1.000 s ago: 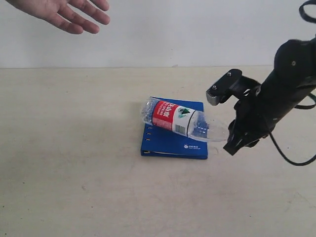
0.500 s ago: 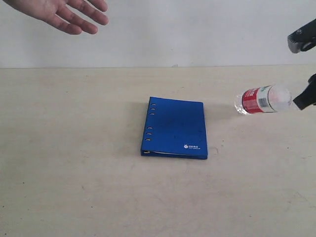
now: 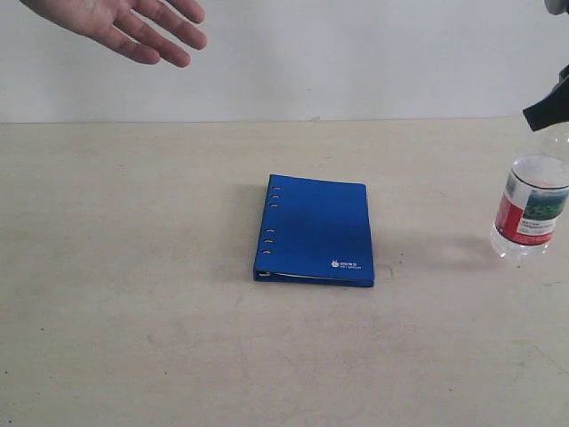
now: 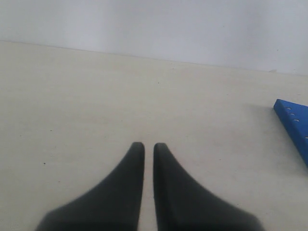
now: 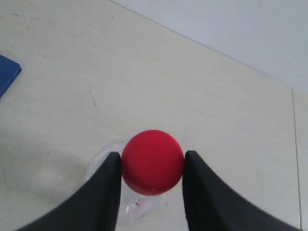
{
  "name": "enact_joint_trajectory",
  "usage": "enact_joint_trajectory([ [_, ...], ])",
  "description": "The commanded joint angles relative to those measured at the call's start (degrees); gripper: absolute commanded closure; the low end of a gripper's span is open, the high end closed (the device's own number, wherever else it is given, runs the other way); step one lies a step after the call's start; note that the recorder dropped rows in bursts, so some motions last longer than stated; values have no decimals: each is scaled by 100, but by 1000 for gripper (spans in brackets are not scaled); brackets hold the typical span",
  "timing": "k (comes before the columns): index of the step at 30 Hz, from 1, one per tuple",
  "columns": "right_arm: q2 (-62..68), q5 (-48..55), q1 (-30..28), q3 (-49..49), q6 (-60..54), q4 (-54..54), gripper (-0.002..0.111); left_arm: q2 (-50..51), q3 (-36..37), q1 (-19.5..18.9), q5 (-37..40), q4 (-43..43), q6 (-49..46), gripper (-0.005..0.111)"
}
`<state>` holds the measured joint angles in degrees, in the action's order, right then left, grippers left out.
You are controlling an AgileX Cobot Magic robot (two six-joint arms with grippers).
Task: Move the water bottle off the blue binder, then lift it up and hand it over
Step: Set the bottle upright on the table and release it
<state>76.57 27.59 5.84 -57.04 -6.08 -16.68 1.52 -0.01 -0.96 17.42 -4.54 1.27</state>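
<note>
The water bottle (image 3: 532, 209) stands upright at the far right, well off the blue binder (image 3: 316, 229); I cannot tell whether its base touches the table. Its red cap (image 5: 152, 153) sits between the two black fingers of my right gripper (image 5: 152, 163), which is shut on it from above. In the exterior view only a dark part of that gripper (image 3: 551, 110) shows over the bottle. The binder lies flat and bare at the table's middle, its corner (image 5: 6, 77) in the right wrist view. My left gripper (image 4: 148, 145) is shut on nothing, well above the table, with the binder's edge (image 4: 294, 126) to one side.
An open human hand (image 3: 124, 25) hovers palm toward the camera at the upper left, above the table's far edge. A pale wall (image 3: 356, 53) rises behind the beige table (image 3: 133, 311).
The bottle lay on the binder with my right gripper at its neck; it was swept off to the right, then turned upright at the far right. The hand shifted slightly right.
</note>
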Motion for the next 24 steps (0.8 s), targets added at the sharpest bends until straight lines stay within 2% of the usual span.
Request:
enact_joint_trajectory([
  [1,133,-73,-16,-32,11,-29,108,-5,1,-10,-68,-37,41,100],
  [11,323,-18,-16,-32,25,-7,108,-5,1,-10,-68,-37,41,100],
  [13,323,-26,-16,-32,25,-7,102,-5,1,-10,-68,-37,41,100],
  [15,323,-26,-16,-32,35,35,87,-5,1,-10,-68,-37,41,100],
  [20,323,-15,-16,-32,149,48,33,-5,1,-10,-68,-37,41,100],
  [22,323,7,-16,-32,158,48,21,-5,1,-10,-68,-37,41,100],
  [24,300,-5,-16,-32,172,48,16,-5,1,-10,-68,-37,41,100],
])
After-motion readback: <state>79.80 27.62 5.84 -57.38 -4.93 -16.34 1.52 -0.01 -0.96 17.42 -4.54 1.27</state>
